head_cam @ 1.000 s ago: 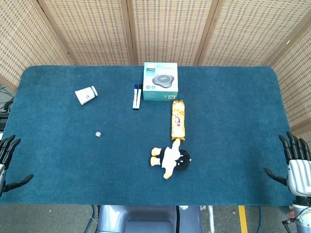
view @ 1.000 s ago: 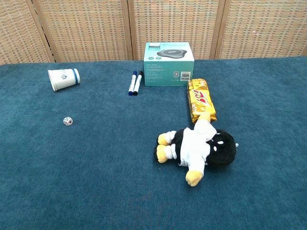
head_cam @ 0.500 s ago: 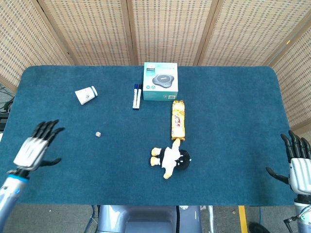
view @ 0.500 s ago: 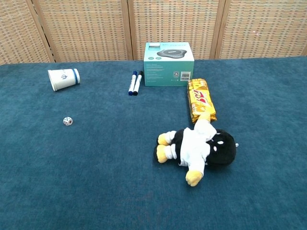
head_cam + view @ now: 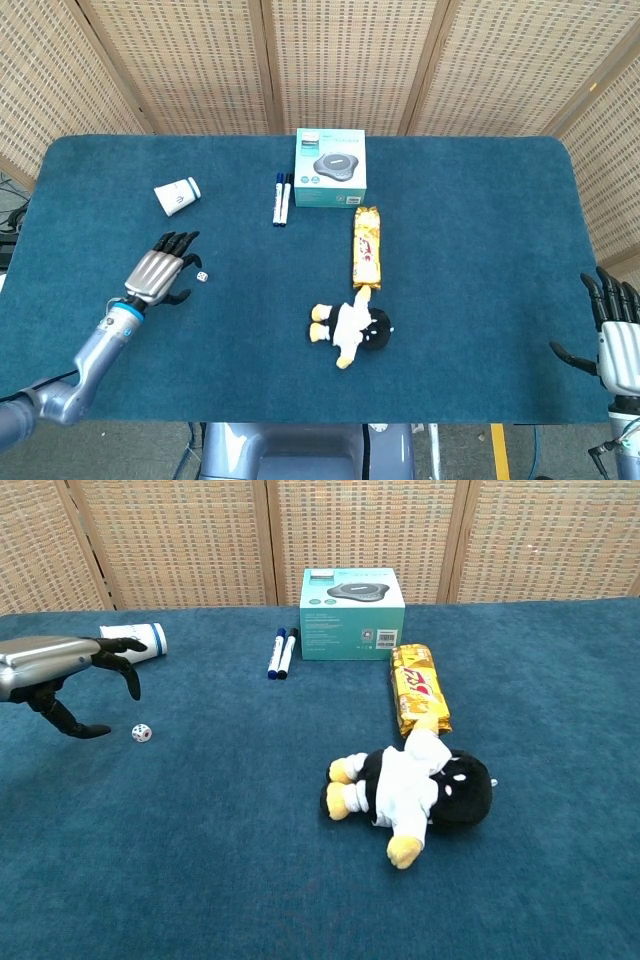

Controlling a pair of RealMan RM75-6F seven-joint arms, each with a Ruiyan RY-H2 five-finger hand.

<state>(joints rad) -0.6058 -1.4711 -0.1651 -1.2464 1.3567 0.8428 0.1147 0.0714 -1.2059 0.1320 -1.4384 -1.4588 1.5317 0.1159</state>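
Die point(image 5: 201, 276), small and white, lay on blue table cloth point(image 5: 480, 250) just beside left hand point(image 5: 160, 272), a little ahead of fingertips point(image 5: 186, 240) and toward table's middle. Seen from chest camera: same die point(image 5: 141, 733) on cloth just right of left hand point(image 5: 62, 676), below and between thumb and curved fingers point(image 5: 128, 672), apart from both, not touched. Left hand hovered palm down, fingers spread and slightly curled, holding nothing. Paper cup point(image 5: 178, 196), tipped on side, lay beyond left hand toward far edge; in chest view partly hidden behind fingers point(image 5: 135, 638).

Right hand point(image 5: 618, 340) stayed out at table's right near edge, fingers upright and apart, thumb out to side, holding nothing; not seen by chest camera.

Two markers point(image 5: 281, 199) lay side by side near far middle, just left of teal box point(image 5: 331, 167) with round device pictured on top. Yellow snack pack point(image 5: 367, 246) stretched lengthwise from near box toward plush toy point(image 5: 351, 329), black and white with yellow feet, lying on side with one arm touching pack's near end. All well apart from die.
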